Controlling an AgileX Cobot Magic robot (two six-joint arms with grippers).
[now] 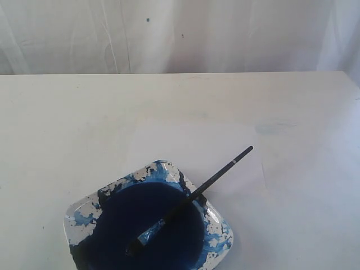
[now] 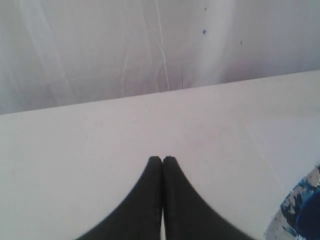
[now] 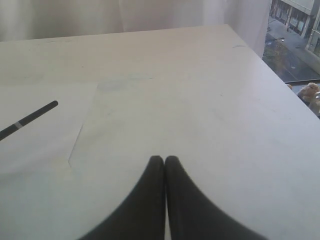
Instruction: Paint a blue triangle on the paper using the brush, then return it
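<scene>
The black-handled brush (image 1: 199, 191) lies slanted across the dish (image 1: 90, 211), its blue-stained bristles in the dark blue paint pool (image 1: 152, 225) and its handle end over the paper (image 1: 197, 143). No blue triangle shows on the white sheet. The handle's end (image 3: 30, 117) and the paper's corner (image 3: 75, 145) appear in the right wrist view. My left gripper (image 2: 162, 159) is shut and empty above bare table, the dish rim (image 2: 300, 207) off to one side. My right gripper (image 3: 164, 159) is shut and empty beside the paper. Neither gripper shows in the exterior view.
The white table (image 1: 56, 124) ends at a back edge below a white curtain (image 1: 169, 34). Its right edge (image 3: 280, 80) drops off beside a window. A faint bluish smear (image 1: 270, 128) marks the tabletop right of the paper.
</scene>
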